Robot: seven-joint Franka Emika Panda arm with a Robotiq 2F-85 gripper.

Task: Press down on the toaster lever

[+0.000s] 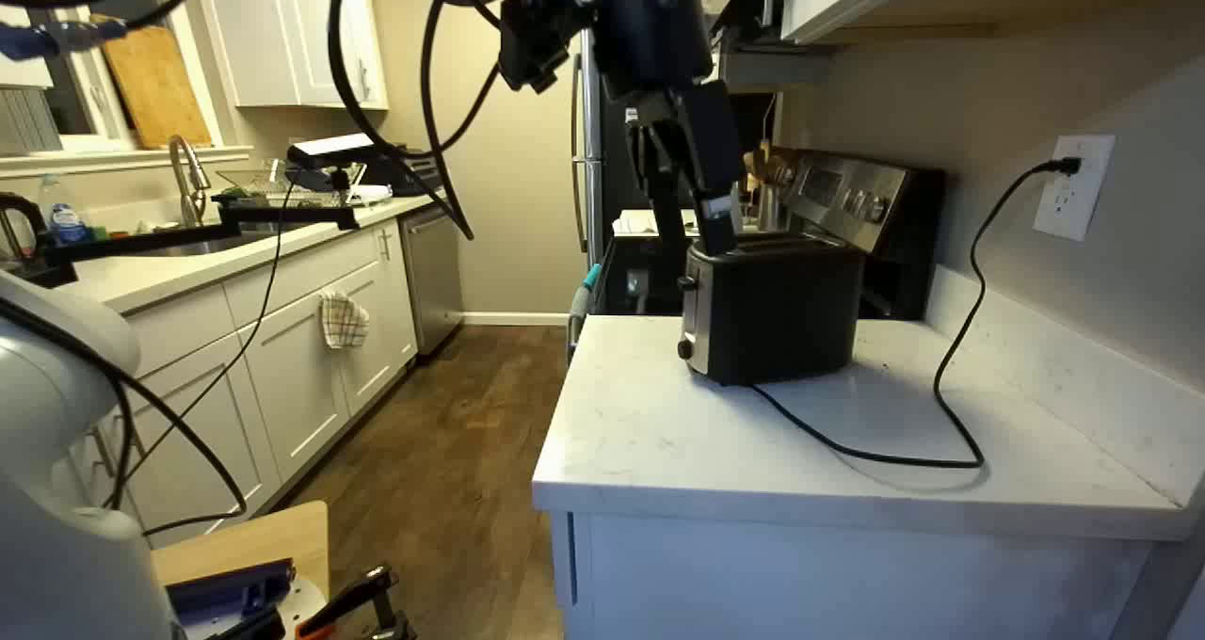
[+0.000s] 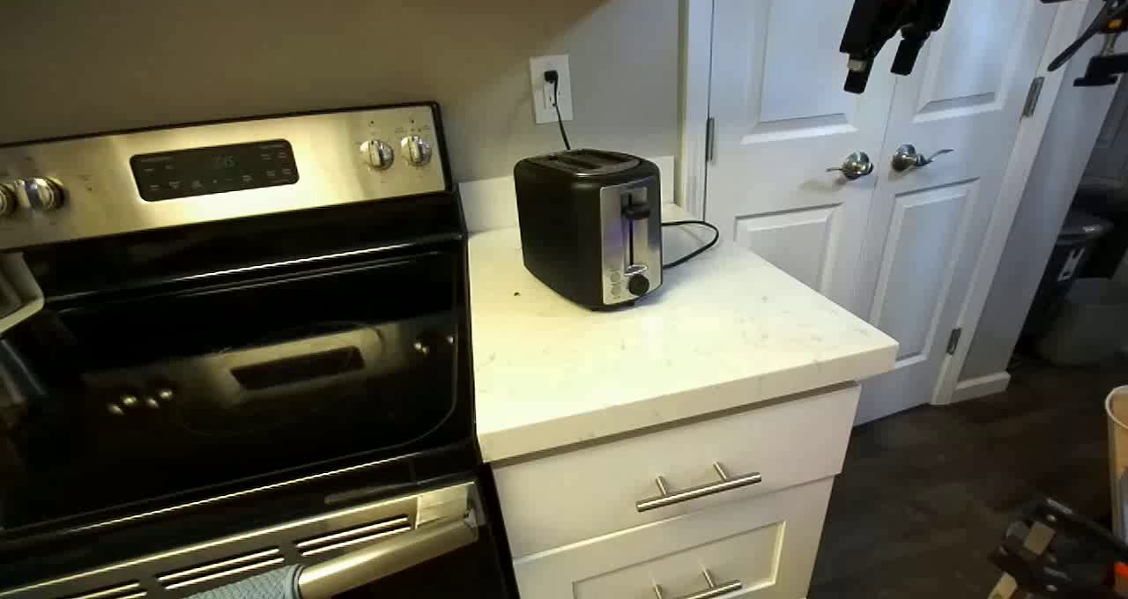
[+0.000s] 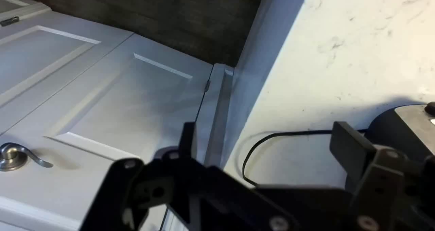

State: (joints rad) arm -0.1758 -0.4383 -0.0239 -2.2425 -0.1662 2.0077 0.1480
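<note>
The black toaster (image 1: pixel 781 311) stands upright on the white counter. In an exterior view its steel front (image 2: pixel 617 247) shows the black lever (image 2: pixel 635 212) high in its slot, above a round knob (image 2: pixel 638 284). The lever also shows edge-on in an exterior view (image 1: pixel 688 283). My gripper (image 2: pixel 879 75) is open and empty, in the air above and to the right of the toaster in the other exterior view. In the wrist view the fingers of my gripper (image 3: pixel 266 136) are wide apart. The toaster (image 3: pixel 382 129) is at the right edge, partly cut off, and the lever is hidden.
The black power cord (image 1: pixel 875 454) runs from the toaster to the wall outlet (image 1: pixel 1075 188). A stove (image 2: pixel 300 352) adjoins the counter (image 2: pixel 705 343). White doors (image 2: pixel 793 53) stand beyond the counter. A cabinet (image 1: pixel 941 0) hangs overhead.
</note>
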